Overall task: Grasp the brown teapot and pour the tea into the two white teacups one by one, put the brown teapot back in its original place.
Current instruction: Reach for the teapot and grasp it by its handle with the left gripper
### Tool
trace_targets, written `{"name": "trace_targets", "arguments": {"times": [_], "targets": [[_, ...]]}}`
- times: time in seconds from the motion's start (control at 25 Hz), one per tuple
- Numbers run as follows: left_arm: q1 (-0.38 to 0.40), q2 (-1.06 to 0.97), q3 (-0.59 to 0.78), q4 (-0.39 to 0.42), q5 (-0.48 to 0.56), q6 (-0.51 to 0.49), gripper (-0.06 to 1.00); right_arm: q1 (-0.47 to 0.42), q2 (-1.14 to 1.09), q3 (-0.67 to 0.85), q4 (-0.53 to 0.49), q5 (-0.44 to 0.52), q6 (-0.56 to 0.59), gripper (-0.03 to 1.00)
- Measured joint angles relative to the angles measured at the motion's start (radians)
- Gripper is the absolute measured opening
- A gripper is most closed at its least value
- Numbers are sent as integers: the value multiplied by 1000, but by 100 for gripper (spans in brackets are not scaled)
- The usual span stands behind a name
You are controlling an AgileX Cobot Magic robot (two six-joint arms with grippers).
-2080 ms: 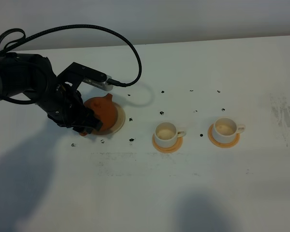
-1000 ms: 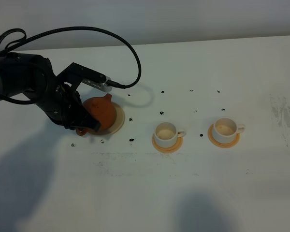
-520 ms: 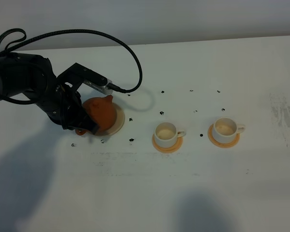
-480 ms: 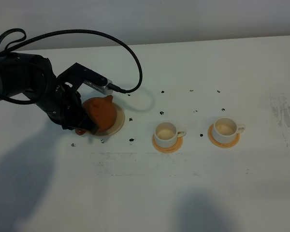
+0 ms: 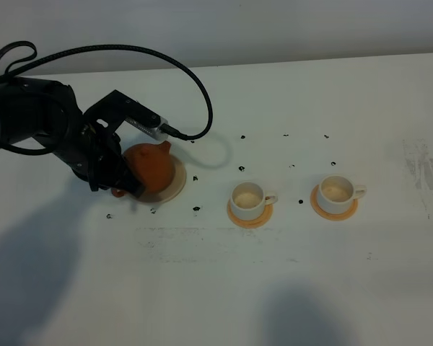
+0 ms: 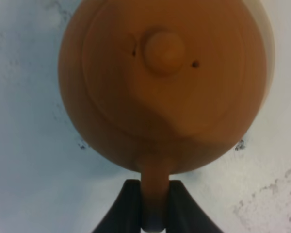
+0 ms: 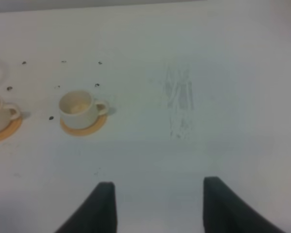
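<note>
The left claw (image 6: 154,189) grasps the round, knob-lidded brown teapot (image 6: 165,97) by its handle.

I read the brown teapot (image 6: 165,82) as unglazed reddish clay, smooth with a dull satin surface, and the fingers (image 6: 128,206) of the left pincer (image 6: 154,199) as matt black plastic. The two white teacups (image 5: 247,196) (image 5: 336,189) look like glazed ceramic with a slight gloss, the orange coasters (image 5: 250,218) under them look matt, and the saucer (image 5: 179,184) looks pale and smooth. The worktop (image 5: 274,288) is matt white, scuffed and speckled with dark marks, and the cable (image 5: 123,47) has a braided black sheath.
</note>
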Motion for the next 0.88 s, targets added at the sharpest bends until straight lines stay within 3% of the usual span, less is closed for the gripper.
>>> {"name": "trace_targets", "arguments": {"times": [0.4, 0.88], "targets": [[-3, -21, 0, 4, -21, 34, 11, 0, 0, 0, 0, 0, 0, 42], [-61, -53, 1, 0, -48, 166, 11, 0, 0, 0, 0, 0, 0, 42]]}}
